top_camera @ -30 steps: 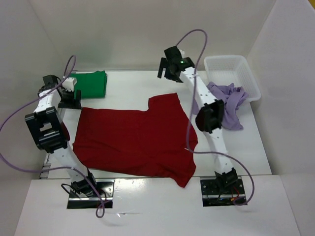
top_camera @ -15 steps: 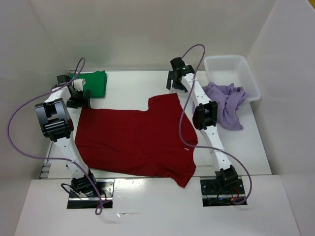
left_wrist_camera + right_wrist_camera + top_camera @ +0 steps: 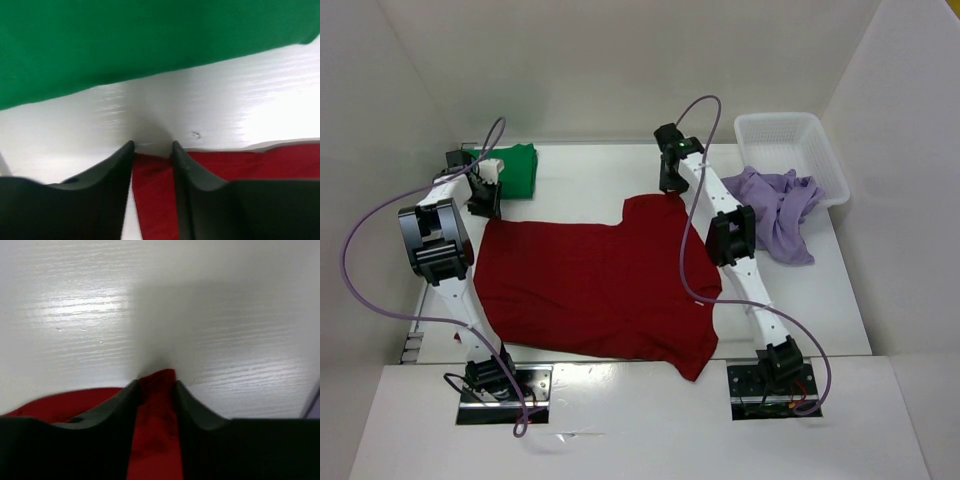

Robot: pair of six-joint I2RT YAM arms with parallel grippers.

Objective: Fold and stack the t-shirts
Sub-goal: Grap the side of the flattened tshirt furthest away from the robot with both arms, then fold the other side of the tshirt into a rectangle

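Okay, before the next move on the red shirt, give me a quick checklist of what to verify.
1. Right gripper has the red shirt's far right corner: ok, cloth is bunched up between its jaws.
2. Left gripper has the far left corner: ok. Cloth lies between the closing jaws.
3. Green shirt clear of the left gripper: ok, bare table lies between them.
4. Lavender shirt off the red shirt: ok, it lies apart, beyond the right arm.
5. Red shirt spread out: ok.
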